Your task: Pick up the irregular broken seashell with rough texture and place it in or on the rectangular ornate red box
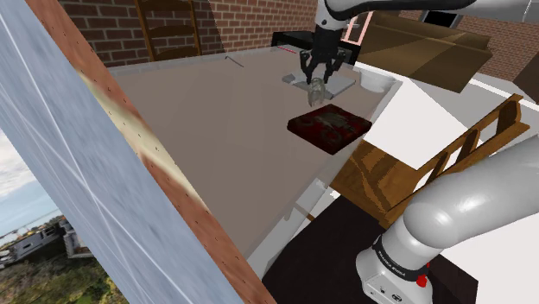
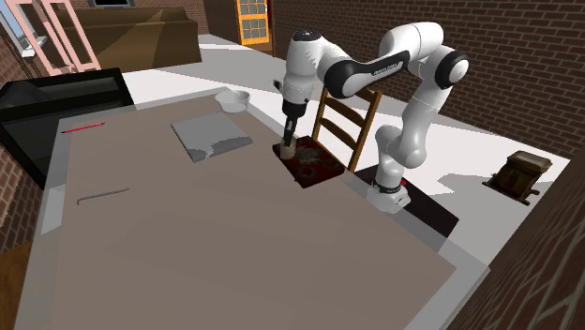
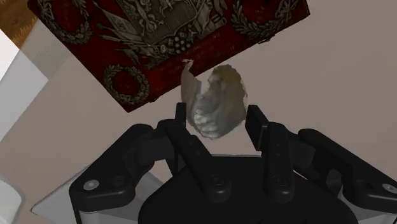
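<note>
Holding the broken seashell (image 3: 215, 102) | my end effector (image 3: 217, 118) is part-closed, fingers clasping its two sides | red box (image 3: 167, 39) on the bench (image 1: 216, 129) — just beside, toward my stand, not under the shell | next, I judge: short shift over its lid.

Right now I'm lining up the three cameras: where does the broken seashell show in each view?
Shoulder view: upper middle, seashell in the jaws, by the red box.
Second exterior view: centre, seashell at the box's edge.
Wrist view: seashell clasped between the jaws, beside the box's edge.
Shared landmark: the red box.
</note>
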